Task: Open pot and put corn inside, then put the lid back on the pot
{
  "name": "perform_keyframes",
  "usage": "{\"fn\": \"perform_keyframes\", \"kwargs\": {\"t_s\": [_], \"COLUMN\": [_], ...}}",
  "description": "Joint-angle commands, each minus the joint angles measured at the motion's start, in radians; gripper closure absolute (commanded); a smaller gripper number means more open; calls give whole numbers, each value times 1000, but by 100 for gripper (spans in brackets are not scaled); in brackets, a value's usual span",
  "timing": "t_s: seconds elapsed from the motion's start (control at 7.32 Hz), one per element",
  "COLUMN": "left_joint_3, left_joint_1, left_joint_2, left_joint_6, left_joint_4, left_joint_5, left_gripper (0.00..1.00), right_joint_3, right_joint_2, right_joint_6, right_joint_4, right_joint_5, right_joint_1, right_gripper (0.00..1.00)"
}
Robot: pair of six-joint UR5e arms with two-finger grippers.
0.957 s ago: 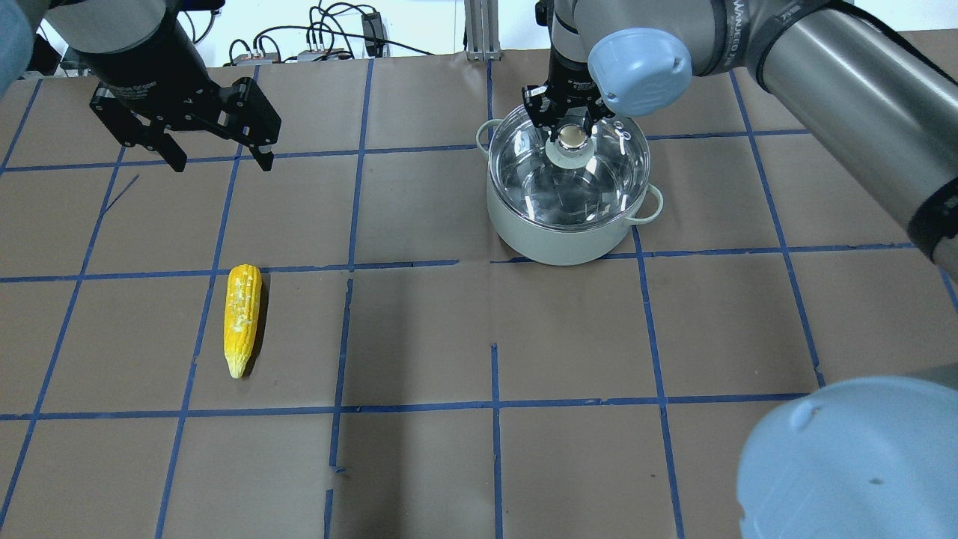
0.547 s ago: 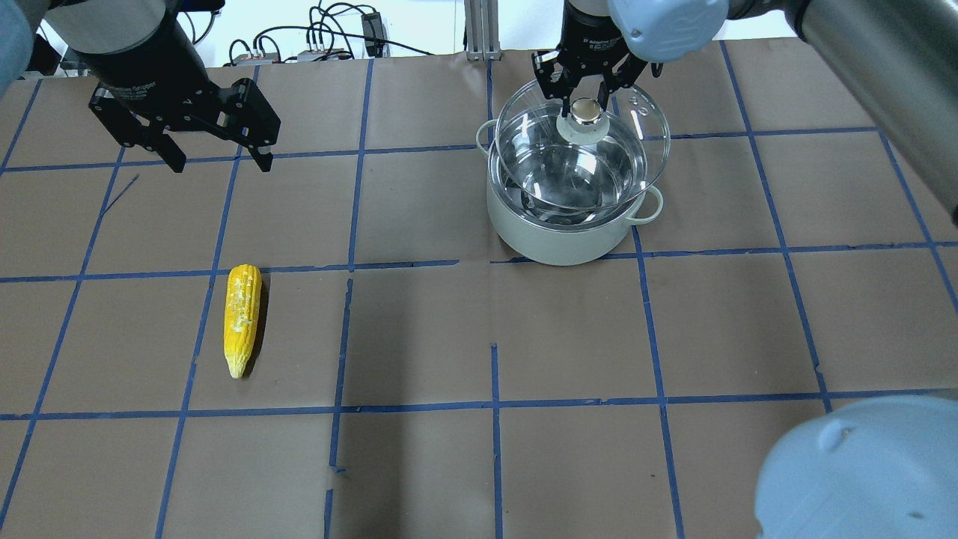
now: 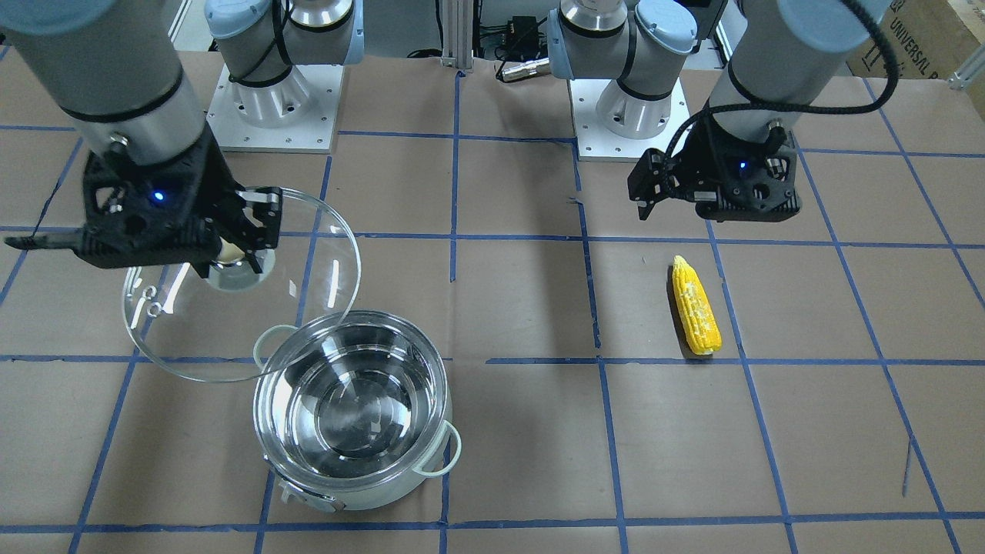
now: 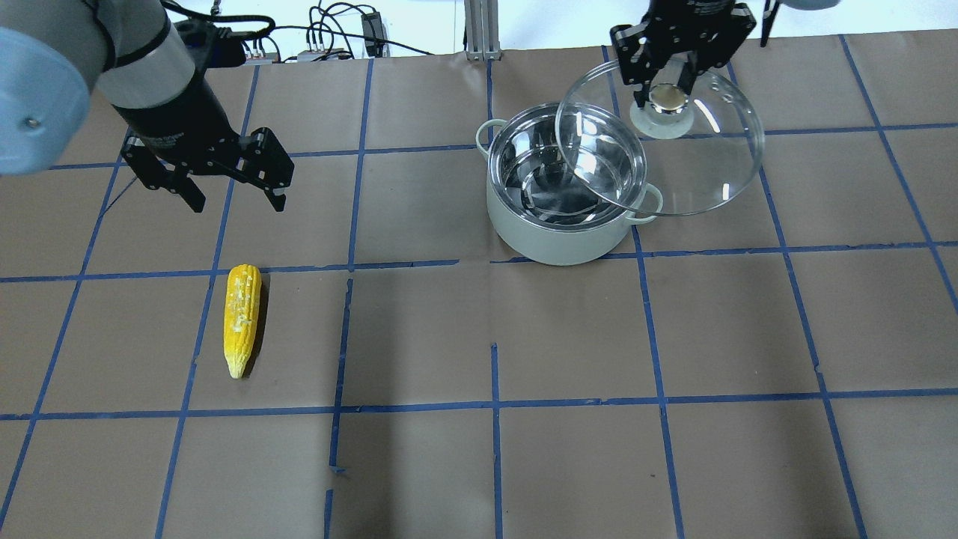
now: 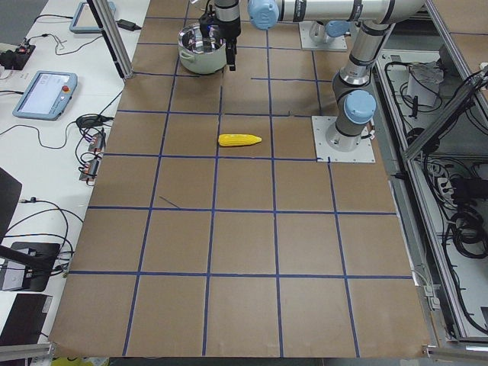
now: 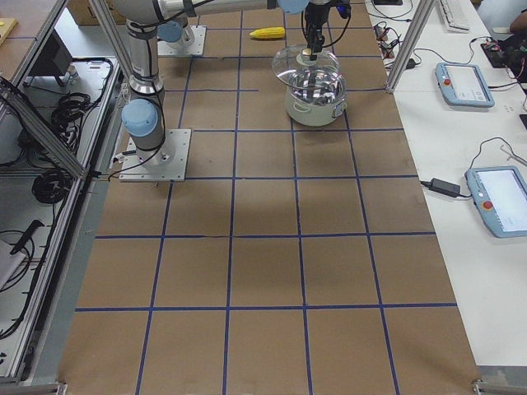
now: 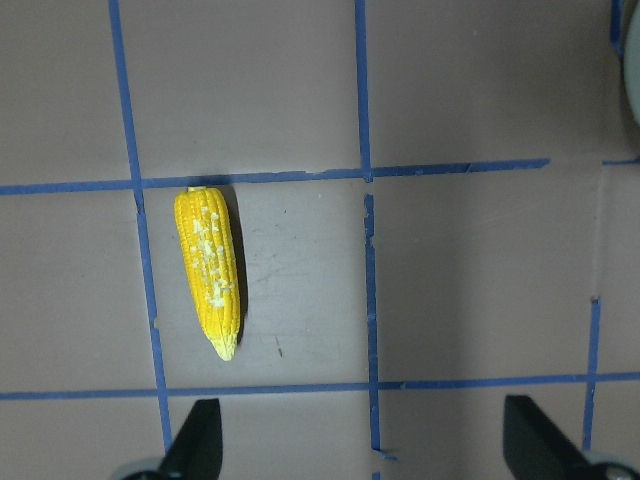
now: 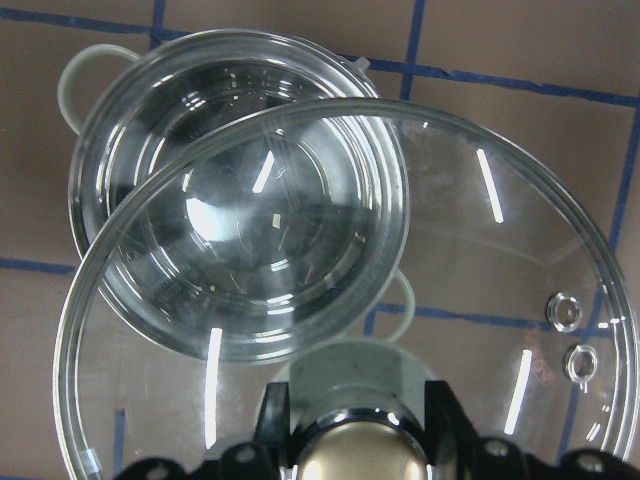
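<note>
One box (image 3: 923,31) reads "UNIVERSAL" (right gripper (image 4: 668,93) grips the lid (image 4: 703,161)).

A broad table (image 4: 569,337) is covered in matt brown paper, divided into large squares by strips of blue tape (image 4: 494,404). A round stainless-steel pot (image 4: 557,232) with a pale white-green shell and two small loop handles stands upright on it, close to a crossing of the tape. Well apart from it, a yellow tapered ear of corn (image 4: 242,318) lies flat inside one square. It is just beside a tape strip and its blunt end is at another. Two square white metal base plates (image 3: 231,127) (image 3: 596,142) sit at the table's robot side.
</note>
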Motion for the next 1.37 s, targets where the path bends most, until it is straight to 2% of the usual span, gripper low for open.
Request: {"fn": "perform_keyframes", "kwargs": {"t_s": [0.0, 0.55, 0.82, 1.09, 1.23], "left_joint_3": [-173, -339, -394, -397, -399], "left_joint_1": [61, 256, 295, 296, 295], "left_joint_2": [-28, -106, -203, -316, -321], "left_joint_6": [116, 348, 376, 363, 362], "left_joint_4": [231, 430, 591, 703, 704], "left_joint_5": [-2, -20, -28, -40, -83], "left_gripper": [0, 0, 0, 0, 8], "right_joint_3": [114, 139, 140, 137, 143], "right_joint_2": [-85, -81, -76, -76, -74], "right_joint_6": [-74, -67, -61, -58, -58], "right_joint_4": [2, -7, -13, -48, -50], "right_joint_5": [2, -5, -2, -2, -4], "right_joint_1": [-90, -98, -95, -93, -93], "right_gripper": [60, 60, 60, 60, 60]}}
